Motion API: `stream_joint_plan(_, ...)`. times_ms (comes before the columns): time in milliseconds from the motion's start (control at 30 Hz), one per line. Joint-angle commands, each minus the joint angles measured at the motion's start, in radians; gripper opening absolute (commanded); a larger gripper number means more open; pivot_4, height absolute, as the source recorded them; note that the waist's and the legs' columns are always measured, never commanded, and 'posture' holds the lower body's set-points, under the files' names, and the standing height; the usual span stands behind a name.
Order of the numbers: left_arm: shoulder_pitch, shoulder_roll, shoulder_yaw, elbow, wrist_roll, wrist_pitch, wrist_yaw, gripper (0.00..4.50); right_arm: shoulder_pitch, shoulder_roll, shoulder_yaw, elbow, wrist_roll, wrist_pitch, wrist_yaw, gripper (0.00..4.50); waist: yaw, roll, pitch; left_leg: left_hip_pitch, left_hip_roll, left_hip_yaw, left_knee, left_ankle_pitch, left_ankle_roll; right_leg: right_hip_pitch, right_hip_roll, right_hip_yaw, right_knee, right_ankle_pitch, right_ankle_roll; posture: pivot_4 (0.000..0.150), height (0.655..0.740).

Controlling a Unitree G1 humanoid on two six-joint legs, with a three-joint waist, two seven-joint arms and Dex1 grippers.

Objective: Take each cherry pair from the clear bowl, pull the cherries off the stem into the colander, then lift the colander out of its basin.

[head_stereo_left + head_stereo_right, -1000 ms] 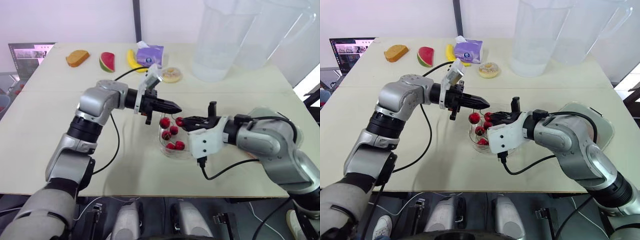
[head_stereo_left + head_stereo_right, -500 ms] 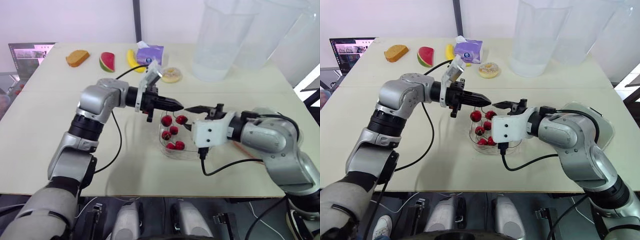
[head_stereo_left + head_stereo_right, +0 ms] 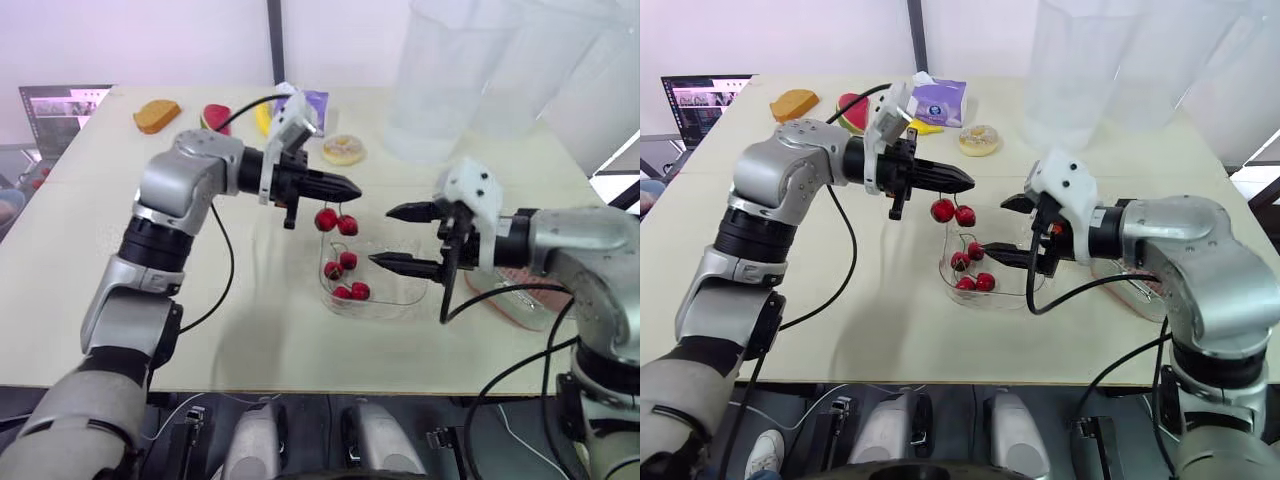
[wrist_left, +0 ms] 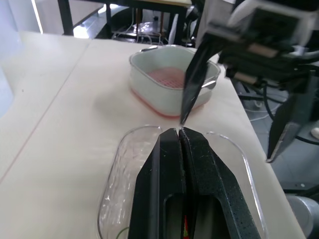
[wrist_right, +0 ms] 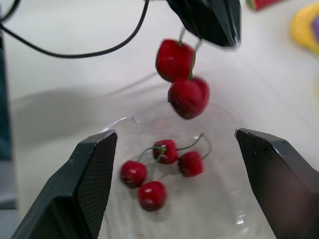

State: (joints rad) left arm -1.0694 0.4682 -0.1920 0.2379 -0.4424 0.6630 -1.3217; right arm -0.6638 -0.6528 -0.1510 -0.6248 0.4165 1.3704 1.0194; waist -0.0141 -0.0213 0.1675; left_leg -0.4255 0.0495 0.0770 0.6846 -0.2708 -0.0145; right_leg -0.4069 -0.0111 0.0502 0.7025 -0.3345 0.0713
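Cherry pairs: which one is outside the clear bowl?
The pair hanging from the shut left gripper, above the clear bowl; the others lie inside it.

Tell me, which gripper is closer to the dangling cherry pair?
Left. The left gripper pinches the cherry pair by its stem above the clear bowl; the right gripper is open, apart from it.

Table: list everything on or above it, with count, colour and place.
cherry pair: one, red, hanging from left gripper above clear bowl
clear bowl: one, transparent, table centre
cherries in bowl: four, red
colander: one, pink, inside basin
basin: one, white, robot's right
bread slice, watermelon slice, banana, donut: one each, far side
tissue pack: one, purple, far side
jugs: two, clear, far right
laptop: one, far left
left gripper: shut on cherry pair
right gripper: open, by bowl
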Motion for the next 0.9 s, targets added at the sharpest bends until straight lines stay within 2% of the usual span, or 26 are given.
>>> stream_joint_plan(33, -0.028, 0.008, 0.048, -0.057, -0.033, 0.016, 0.011, 0.00, -0.067, 0.030, -0.020, 0.058, 0.062, 0.014, -0.054, 4.02, -0.001, 0.000, 0.000, 0.000, 0.000, 0.000, 0.000, 0.000, 0.000, 0.000, 0.000, 0.000, 0.000, 0.000, 0.000, 0.150, 0.7400)
stream_joint_plan(267, -0.018, -0.018, 0.077, -0.081, -0.070, 0.070, 0.065, 0.00, -0.137, 0.099, 0.007, 0.126, 0.149, 0.007, -0.146, 4.02, -0.002, 0.000, 0.000, 0.000, 0.000, 0.000, 0.000, 0.000, 0.000, -0.001, 0.000, 0.000, 0.000, 0.000, 0.000, 0.150, 0.7400)
stream_joint_plan(467, -0.014, -0.025, 0.079, -0.092, -0.082, 0.083, 0.082, 0.00, -0.138, 0.097, 0.031, 0.146, 0.200, -0.017, -0.190, 4.02, -0.001, 0.000, 0.000, -0.001, 0.000, 0.000, 0.000, 0.000, 0.000, -0.001, 0.000, 0.000, 0.000, 0.000, 0.000, 0.150, 0.7400)
stream_joint_plan(567, -0.014, -0.024, 0.076, -0.093, -0.089, 0.083, 0.087, 0.00, -0.134, 0.093, 0.039, 0.147, 0.220, -0.026, -0.208, 3.22, -0.002, 0.000, 0.000, -0.001, 0.000, 0.000, 0.000, 0.000, 0.000, -0.001, 0.000, 0.000, 0.000, 0.000, 0.000, 0.150, 0.7400)
stream_joint_plan(733, -0.013, -0.024, 0.074, -0.099, -0.093, 0.088, 0.088, 0.00, -0.128, 0.089, 0.046, 0.150, 0.247, -0.040, -0.236, 0.83, -0.003, 0.000, 0.000, -0.001, 0.000, 0.000, 0.000, 0.000, 0.000, -0.001, 0.000, 0.000, 0.000, 0.000, 0.000, 0.150, 0.7400)
stream_joint_plan(800, -0.012, -0.025, 0.073, -0.100, -0.092, 0.089, 0.088, 0.00, -0.123, 0.083, 0.050, 0.149, 0.255, -0.047, -0.245, 0.02, -0.003, 0.000, 0.000, -0.001, 0.000, 0.000, 0.000, 0.000, 0.000, -0.001, 0.000, 0.000, 0.000, 0.000, 0.000, 0.150, 0.7400)
stream_joint_plan(900, -0.012, -0.024, 0.073, -0.100, -0.091, 0.089, 0.088, 0.00, -0.119, 0.077, 0.057, 0.149, 0.266, -0.055, -0.256, 0.02, -0.003, 0.000, 0.000, -0.001, 0.000, 0.000, 0.000, 0.000, 0.000, -0.001, 0.000, 0.000, 0.000, 0.000, 0.000, 0.150, 0.7400)
